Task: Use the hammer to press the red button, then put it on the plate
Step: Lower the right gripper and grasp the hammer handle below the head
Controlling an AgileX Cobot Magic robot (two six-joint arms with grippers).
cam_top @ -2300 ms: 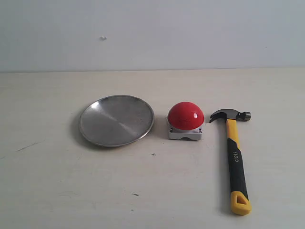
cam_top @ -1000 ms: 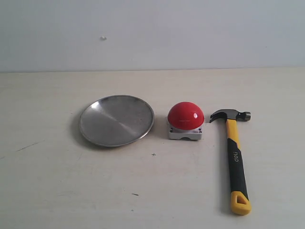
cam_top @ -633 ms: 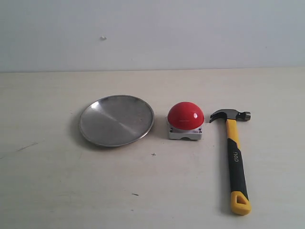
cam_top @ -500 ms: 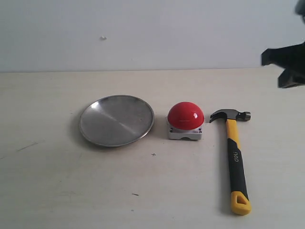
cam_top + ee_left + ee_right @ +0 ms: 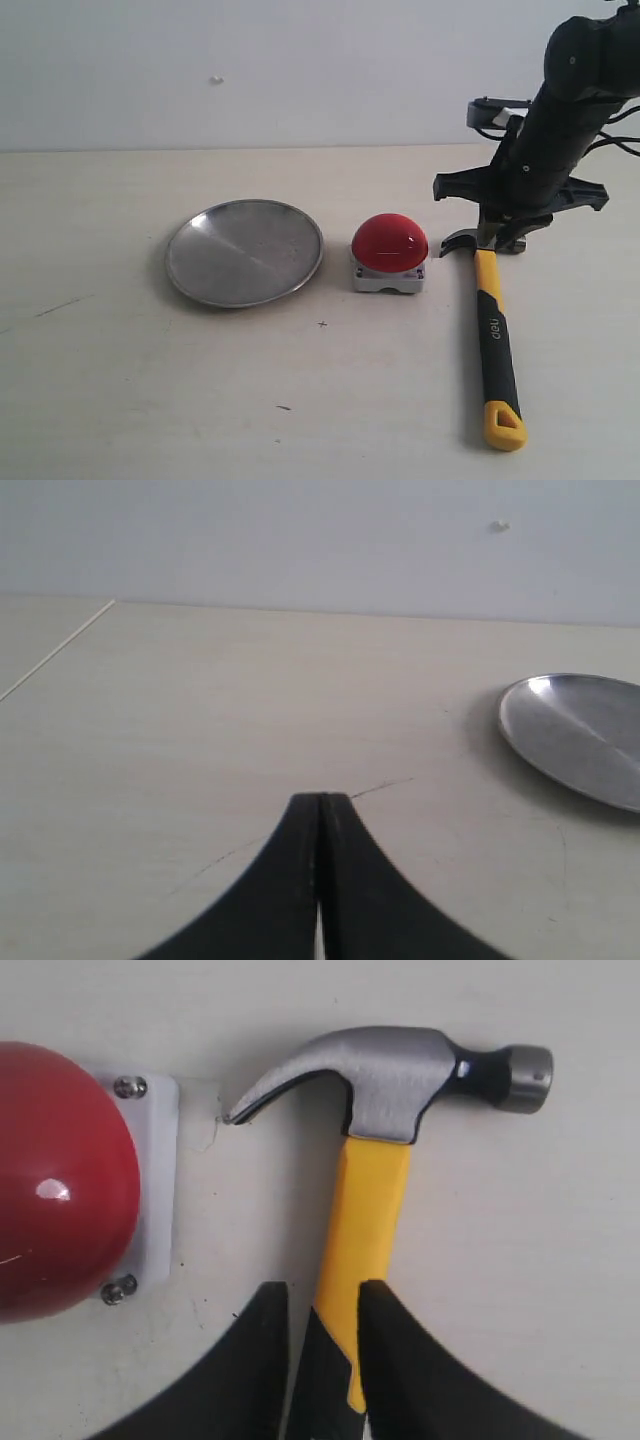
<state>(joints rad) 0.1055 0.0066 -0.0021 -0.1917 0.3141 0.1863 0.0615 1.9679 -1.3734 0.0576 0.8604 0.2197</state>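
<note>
Weight in the claw hammer point(image 5: 375, 1190), lying near the right edge of the table point(image 5: 560, 1260) beside the red button point(image 5: 60, 1180), sits in its steel head, so my right gripper point(image 5: 322, 1295) reaches for the stiff yellow neck there; it is not clamped yet.

White "deli" lettering along the black grip of the hammer point(image 5: 492, 330).

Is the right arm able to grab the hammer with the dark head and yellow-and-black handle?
Probably yes: the right gripper is partly open with its fingers still above the hammer handle just below its head, nothing in between.
</note>
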